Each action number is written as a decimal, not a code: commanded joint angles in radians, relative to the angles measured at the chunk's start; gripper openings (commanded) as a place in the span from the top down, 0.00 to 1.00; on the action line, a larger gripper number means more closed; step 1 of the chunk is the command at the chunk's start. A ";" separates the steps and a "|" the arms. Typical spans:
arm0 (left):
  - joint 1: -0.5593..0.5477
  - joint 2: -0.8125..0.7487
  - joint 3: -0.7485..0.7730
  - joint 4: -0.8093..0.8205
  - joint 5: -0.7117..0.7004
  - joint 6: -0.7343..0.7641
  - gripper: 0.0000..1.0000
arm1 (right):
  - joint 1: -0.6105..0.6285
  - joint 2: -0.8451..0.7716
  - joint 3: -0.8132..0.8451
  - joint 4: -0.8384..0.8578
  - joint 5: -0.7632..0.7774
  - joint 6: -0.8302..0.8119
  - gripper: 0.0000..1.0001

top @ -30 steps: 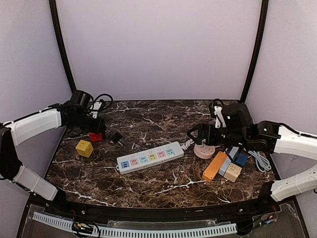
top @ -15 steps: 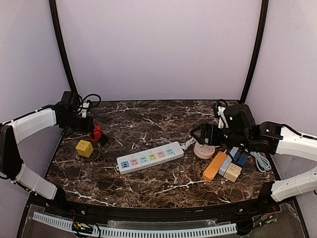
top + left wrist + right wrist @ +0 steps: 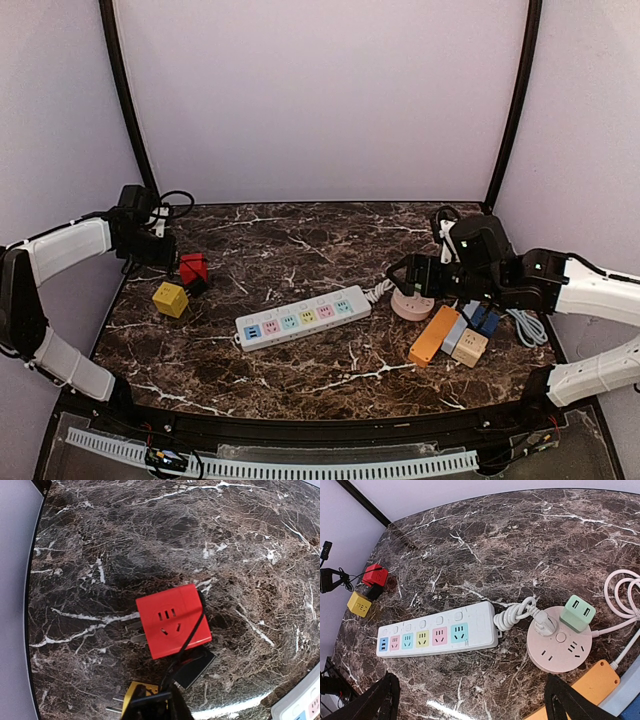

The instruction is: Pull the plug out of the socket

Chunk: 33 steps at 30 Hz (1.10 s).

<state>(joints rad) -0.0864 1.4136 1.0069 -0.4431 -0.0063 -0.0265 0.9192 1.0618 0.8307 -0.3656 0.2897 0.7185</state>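
A red cube socket (image 3: 172,620) lies on the marble, its holed face up and its prongs to the left; it also shows in the top view (image 3: 192,267). A flat black plug (image 3: 196,667) lies against its near edge; I cannot tell if it is plugged in. Its black cable (image 3: 192,630) runs over the cube into my left gripper (image 3: 155,707), which is shut on it, left of the cube in the top view (image 3: 158,250). My right gripper (image 3: 475,705) is open and empty above the table near the pink round socket (image 3: 560,642).
A yellow cube socket (image 3: 170,298) sits under my left fingers. A white power strip (image 3: 300,318) lies mid-table, its white plug (image 3: 545,626) in the pink socket beside a green adapter (image 3: 577,612). An orange strip (image 3: 433,336), beige cube (image 3: 470,347) and white cable (image 3: 525,325) lie right.
My left gripper has drawn back to the left with the cable. The black plug slid from the right of the red cube to its near edge. The right arm drifted slightly right.
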 commanded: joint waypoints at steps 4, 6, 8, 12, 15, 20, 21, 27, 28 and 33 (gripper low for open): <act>0.011 0.014 0.001 -0.018 -0.060 0.020 0.68 | -0.012 -0.001 -0.018 -0.016 0.016 0.018 0.05; 0.011 0.009 0.001 -0.017 -0.060 0.020 0.57 | -0.013 0.000 -0.017 -0.019 0.019 0.019 0.05; 0.010 0.003 0.000 -0.016 -0.060 0.041 0.45 | -0.013 -0.002 -0.016 -0.021 0.020 0.017 0.05; 0.010 -0.022 -0.009 -0.011 -0.054 0.052 0.25 | -0.012 -0.009 -0.013 -0.021 0.019 -0.002 0.05; 0.011 -0.050 -0.022 0.008 -0.046 0.059 0.15 | -0.013 -0.010 -0.002 -0.031 0.017 -0.020 0.05; -0.002 -0.133 -0.055 0.048 -0.027 0.060 0.13 | -0.013 -0.009 0.022 -0.086 0.037 -0.033 0.06; -0.011 -0.143 -0.062 0.056 -0.028 0.063 0.13 | -0.013 -0.006 0.033 -0.107 0.044 -0.034 0.06; -0.193 -0.163 0.007 0.050 -0.054 0.090 0.12 | -0.076 0.034 0.066 -0.211 -0.020 -0.072 0.09; -0.210 -0.154 0.019 0.049 -0.033 0.087 0.12 | -0.101 0.040 0.059 -0.215 -0.040 -0.080 0.10; -0.307 -0.090 0.128 0.056 0.066 0.078 0.13 | -0.242 0.074 0.015 -0.197 -0.132 -0.142 0.14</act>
<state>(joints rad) -0.3481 1.2892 1.0584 -0.3916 -0.0177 0.0425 0.7662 1.1088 0.8719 -0.5415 0.2375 0.6365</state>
